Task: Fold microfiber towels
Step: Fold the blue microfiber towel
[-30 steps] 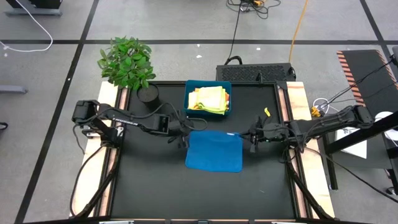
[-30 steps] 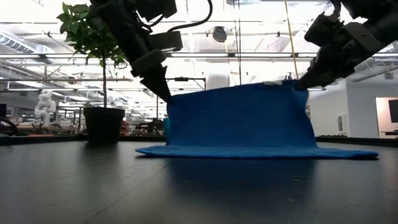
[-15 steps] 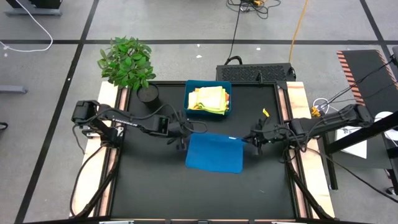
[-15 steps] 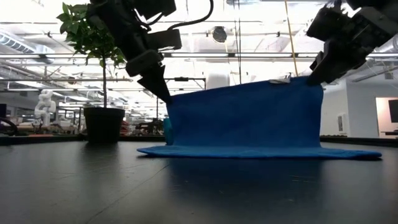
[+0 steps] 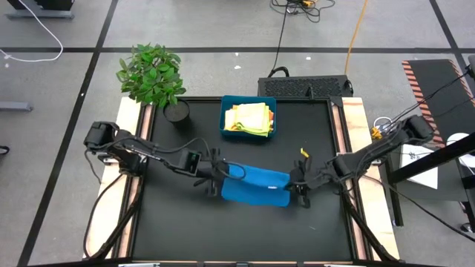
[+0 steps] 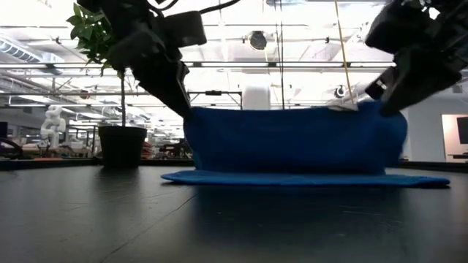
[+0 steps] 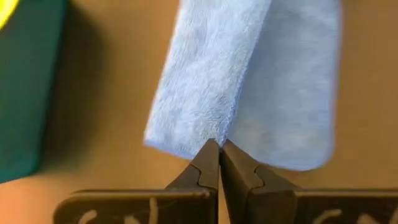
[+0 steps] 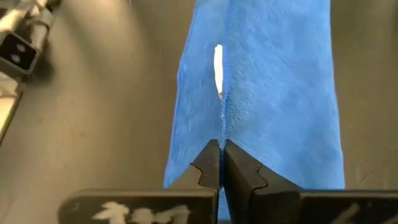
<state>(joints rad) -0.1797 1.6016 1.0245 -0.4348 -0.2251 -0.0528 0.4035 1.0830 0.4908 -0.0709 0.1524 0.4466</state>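
The blue microfiber towel (image 5: pixel 256 185) lies mid-table with one long edge lifted and its lower part (image 6: pixel 303 177) flat on the black tabletop. My left gripper (image 5: pixel 221 178) is shut on the lifted edge's left end, my right gripper (image 5: pixel 295 190) on its right end. In the low view the raised cloth (image 6: pixel 292 139) stands like a low wall between the two grippers. More towels, pale yellow and lime green with an orange edge showing, lie in the teal-blue tray (image 5: pixel 224 119) at the far side. My left gripper pinches the towel's lifted edge at its left corner (image 7: pixel 217 134) between both fingers, slanting down from the table's left. The cloth hangs below the fingers, with its lower part on the table. My right gripper pinches the same edge at its right corner (image 8: pixel 222 127), near a white label (image 8: pixel 218 62), slanting down from the table's right. The edge between the two grippers runs nearly level and fairly straight (image 6: pixel 292 109).
A potted plant (image 5: pixel 152 74) stands at the far left corner, its pot (image 6: pixel 121 146) showing left of the towel in the low view. The tray sits just beyond the towel. Bare black tabletop (image 5: pixel 185 222) lies toward the near edge.
Both grippers have carried the towel's lifted edge toward the table's near edge and somewhat lower, staying shut. The raised cloth now bows over the part that lies flat, which has stayed where it was.
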